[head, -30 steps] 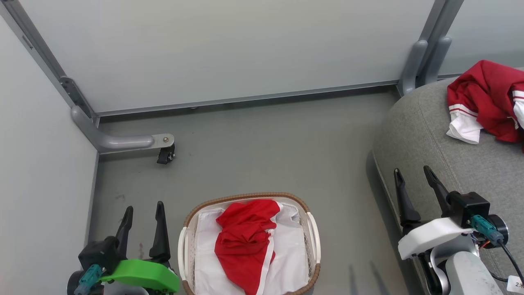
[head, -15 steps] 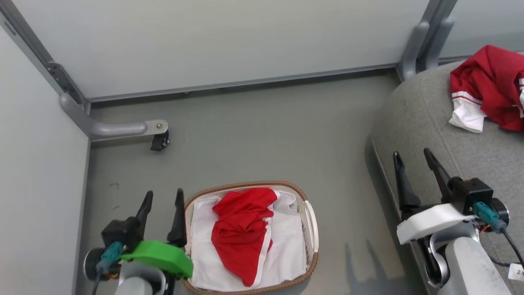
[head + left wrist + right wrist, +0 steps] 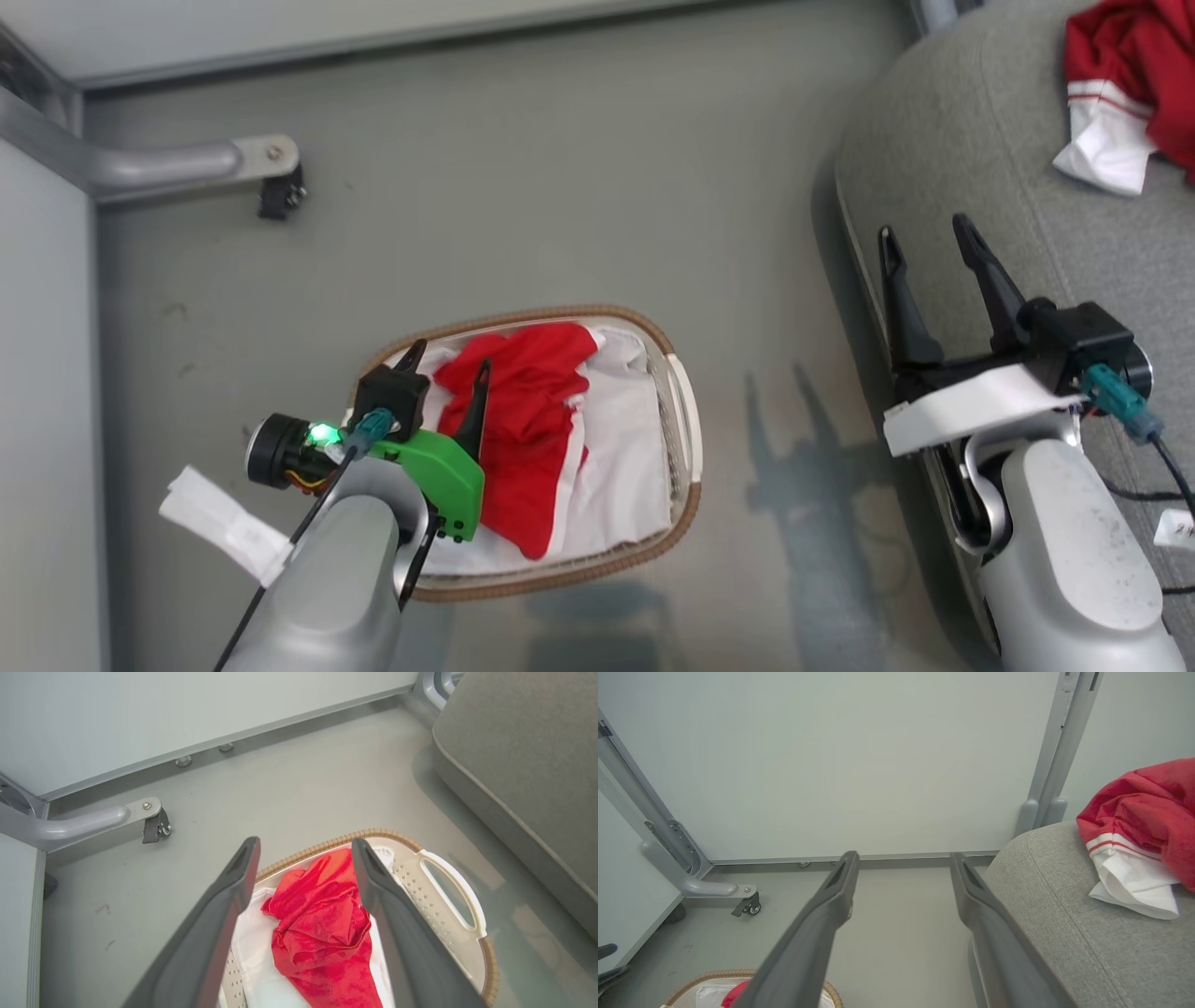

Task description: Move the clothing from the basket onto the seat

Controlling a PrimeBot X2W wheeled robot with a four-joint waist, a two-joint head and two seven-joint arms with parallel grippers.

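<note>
The white basket [image 3: 560, 574] with a brown woven rim stands on the floor, and a red piece of clothing [image 3: 527, 411] lies crumpled on its white liner. My left gripper [image 3: 450, 357] hangs open over the basket's left side, its fingers above the red cloth. In the left wrist view the red clothing [image 3: 322, 924] lies between and below the open left gripper [image 3: 304, 842], inside the basket [image 3: 448, 896]. My right gripper [image 3: 922, 229] stands open beside the rounded edge of the grey seat [image 3: 1027, 187]. A red and white garment [image 3: 1130, 84] lies on the seat.
Pale partition walls close the far and left sides. A grey metal leg with a black caster [image 3: 271, 182] juts onto the floor at the far left. Grey floor [image 3: 560, 187] separates basket and seat. The right wrist view shows the seat [image 3: 1087, 933] and garment [image 3: 1143, 826].
The head camera has tipped down, shifting the whole picture. My left gripper has moved right, from beside the basket to over its left part. The right gripper stays open by the seat.
</note>
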